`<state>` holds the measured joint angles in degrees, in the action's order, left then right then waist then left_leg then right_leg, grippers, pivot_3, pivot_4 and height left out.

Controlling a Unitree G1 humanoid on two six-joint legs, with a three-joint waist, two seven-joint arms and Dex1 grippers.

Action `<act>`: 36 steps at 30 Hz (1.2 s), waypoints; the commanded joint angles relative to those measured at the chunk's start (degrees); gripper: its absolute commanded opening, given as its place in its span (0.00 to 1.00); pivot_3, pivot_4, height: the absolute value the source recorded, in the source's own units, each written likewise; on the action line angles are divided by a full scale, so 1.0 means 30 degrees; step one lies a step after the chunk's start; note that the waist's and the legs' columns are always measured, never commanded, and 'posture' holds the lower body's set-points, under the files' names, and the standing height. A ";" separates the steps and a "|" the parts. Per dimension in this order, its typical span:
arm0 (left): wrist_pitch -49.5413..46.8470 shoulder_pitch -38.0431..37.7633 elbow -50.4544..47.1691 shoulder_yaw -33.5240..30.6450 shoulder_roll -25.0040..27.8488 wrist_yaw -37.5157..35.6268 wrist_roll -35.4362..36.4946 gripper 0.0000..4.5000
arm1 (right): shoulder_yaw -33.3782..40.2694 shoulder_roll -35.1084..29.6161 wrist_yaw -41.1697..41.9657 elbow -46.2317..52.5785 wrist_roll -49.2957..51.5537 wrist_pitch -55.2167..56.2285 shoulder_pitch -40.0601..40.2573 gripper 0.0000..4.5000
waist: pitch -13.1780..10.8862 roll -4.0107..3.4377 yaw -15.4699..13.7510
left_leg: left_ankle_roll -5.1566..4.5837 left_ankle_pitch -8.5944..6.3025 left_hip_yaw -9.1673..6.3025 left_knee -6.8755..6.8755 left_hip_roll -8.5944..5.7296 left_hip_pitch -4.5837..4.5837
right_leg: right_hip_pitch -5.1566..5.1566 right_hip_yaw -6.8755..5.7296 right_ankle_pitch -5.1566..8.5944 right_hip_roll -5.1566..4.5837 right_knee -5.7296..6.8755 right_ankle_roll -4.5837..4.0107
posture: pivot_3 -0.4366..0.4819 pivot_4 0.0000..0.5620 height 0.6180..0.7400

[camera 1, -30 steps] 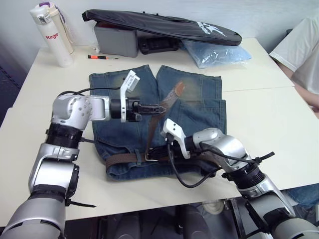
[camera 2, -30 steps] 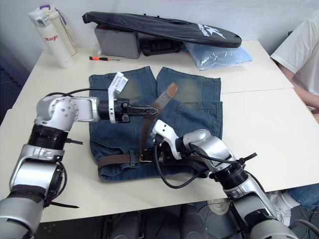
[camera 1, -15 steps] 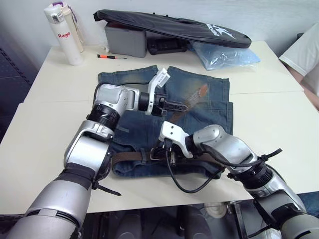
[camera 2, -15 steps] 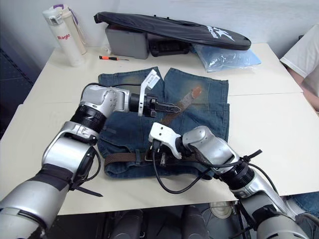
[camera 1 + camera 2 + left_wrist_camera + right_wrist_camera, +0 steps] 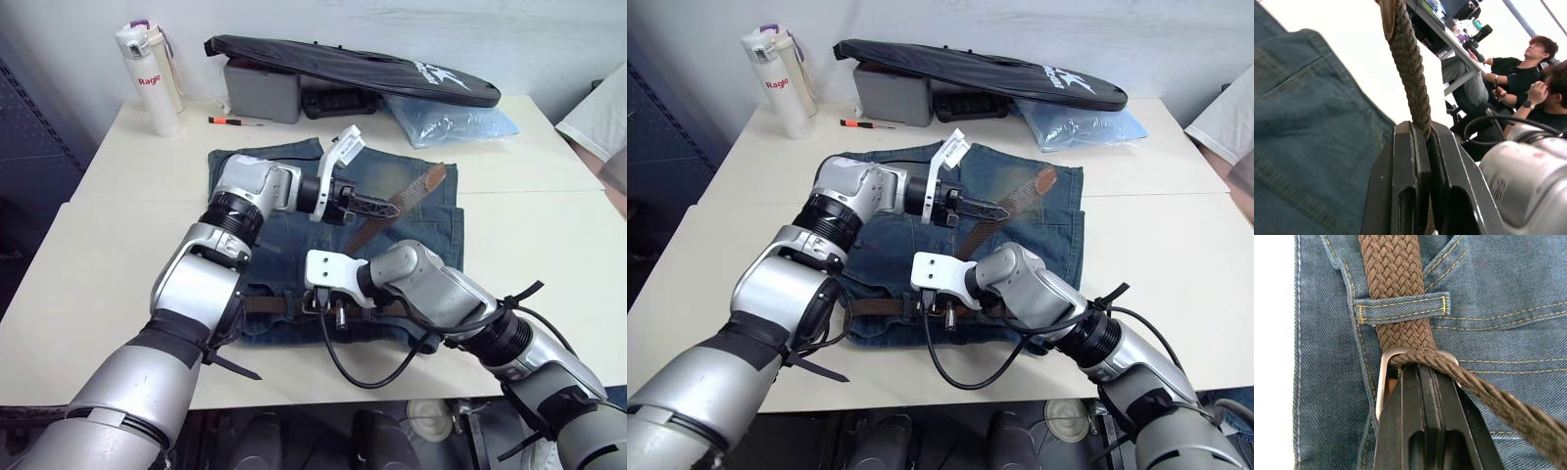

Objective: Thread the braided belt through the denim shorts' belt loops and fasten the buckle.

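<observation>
The denim shorts (image 5: 423,240) lie flat on the table, waistband toward me. The braided belt (image 5: 1396,264) runs under a belt loop (image 5: 1400,306) along the waistband and passes through the silver buckle (image 5: 1382,379). My right gripper (image 5: 1420,369) is shut on the buckle at the waistband's middle (image 5: 323,305). From there the belt's free end rises slanting over the legs to its tan tip (image 5: 432,177). My left gripper (image 5: 369,207) is shut on this strand (image 5: 1406,63), held taut above the shorts.
At the table's back stand a white bottle (image 5: 155,76), a grey case (image 5: 260,90) under a long black bag (image 5: 392,67), an orange screwdriver (image 5: 235,121) and a blue plastic bag (image 5: 460,122). A person's sleeve (image 5: 609,113) shows at the right edge.
The camera has shifted. My left gripper has carried the belt's free end farther out and to the right over the shorts' legs. My right gripper stays at the buckle.
</observation>
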<state>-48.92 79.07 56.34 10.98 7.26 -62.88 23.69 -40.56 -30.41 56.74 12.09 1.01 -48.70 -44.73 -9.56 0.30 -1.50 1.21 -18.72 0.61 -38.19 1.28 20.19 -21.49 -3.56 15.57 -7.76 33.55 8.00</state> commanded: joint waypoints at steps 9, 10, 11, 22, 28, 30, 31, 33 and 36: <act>0.4217 0.4330 0.2919 -0.5089 -0.1880 0.2942 0.0469 0.00 | -0.3741 -0.0468 0.1446 -0.5834 -0.2979 0.0647 0.2251 0.01 | 0.0086 -0.0098 0.0004 | 0.0008 0.0040 -0.0058 0.0002 -0.0029 -0.0004 | 0.0021 -0.0038 -0.0022 -0.0031 0.0000 0.0029 | 0.48 0.27 1.00; 0.4355 0.4329 0.3040 -0.5261 -0.1710 0.3188 0.0324 0.00 | -0.3505 -0.0448 0.1449 -0.5801 -0.2966 0.0734 0.2255 0.01 | 0.0086 -0.0099 -0.0005 | 0.0009 0.0047 -0.0067 0.0005 -0.0040 0.0000 | 0.0021 -0.0042 -0.0025 -0.0044 0.0000 0.0035 | 0.48 0.27 1.00; 0.4322 0.4274 0.3068 -0.5402 -0.1468 0.3298 0.0242 0.00 | -0.3199 -0.0443 0.1468 -0.5700 -0.2854 0.0756 0.2267 0.01 | 0.0086 -0.0098 -0.0020 | 0.0011 0.0052 -0.0076 0.0008 -0.0053 -0.0002 | 0.0030 -0.0049 -0.0025 -0.0058 0.0001 0.0036 | 0.48 0.27 1.00; -0.2626 -0.1174 -0.4925 -0.4948 0.2503 0.2152 0.0670 0.00 | 0.3765 -0.0792 0.2584 -0.1232 0.2590 -0.3559 0.2343 0.01 | -0.0038 -0.0120 0.0087 | 0.0100 0.0122 -0.0080 0.0059 -0.0105 0.0160 | -0.0114 -0.0065 -0.0049 -0.0105 0.0052 0.0076 | 0.48 0.27 1.00; -0.7466 -0.5861 -1.2852 -0.4466 0.4405 0.2652 0.2267 0.00 | 0.6220 -0.1200 0.2285 0.0452 0.4883 -0.5537 0.1959 0.01 | -0.0146 -0.0030 0.0053 | 0.0114 0.0148 0.0004 0.0042 -0.0099 0.0588 | -0.0588 -0.0106 -0.0048 -0.0108 0.0079 0.0077 | 0.48 0.27 1.00; -0.7964 -0.6418 -1.3809 -0.4624 0.4493 0.3139 0.2508 0.00 | 0.6404 -0.1183 0.2017 0.0602 0.5229 -0.5786 0.1828 0.01 | -0.0153 -0.0021 0.0054 | 0.0101 0.0138 0.0049 0.0024 -0.0105 0.0720 | -0.0718 -0.0151 -0.0049 -0.0129 0.0060 0.0077 | 0.48 0.27 1.00; -0.8159 -0.6569 -1.4084 -0.4810 0.4453 0.3465 0.2625 0.00 | 0.6424 -0.1204 0.1895 0.0654 0.5354 -0.5870 0.1768 0.01 | -0.0164 -0.0011 0.0043 | 0.0095 0.0132 0.0065 0.0033 -0.0105 0.0720 | -0.0717 -0.0181 -0.0049 -0.0141 0.0037 0.0077 | 0.48 0.27 1.00; -0.8266 -0.6668 -1.4320 -0.5018 0.4383 0.3890 0.2759 0.00 | 0.6557 -0.1255 0.1638 0.0708 0.5531 -0.5962 0.1487 0.01 | -0.0175 0.0007 0.0042 | 0.0093 0.0132 0.0063 0.0025 -0.0104 0.0720 | -0.0712 -0.0191 -0.0049 -0.0144 0.0042 0.0077 | 0.48 0.27 1.00; -0.8240 -0.6589 -1.4358 -0.5100 0.4275 0.4223 0.2914 0.00 | 0.6679 -0.1434 0.1399 0.0798 0.5728 -0.6002 0.1167 0.01 | -0.0197 0.0034 0.0064 | 0.0090 0.0134 0.0063 0.0010 -0.0100 0.0712 | -0.0712 -0.0190 -0.0049 -0.0143 0.0075 0.0077 | 0.48 0.27 1.00</act>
<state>-73.77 58.57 15.70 -2.45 20.34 -51.11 30.36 -20.78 -33.22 61.54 13.31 17.10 -65.59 -40.32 -10.15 0.40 -1.31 1.48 -18.31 0.80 -38.16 0.98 22.32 -23.63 -4.13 15.43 -8.19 33.80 8.23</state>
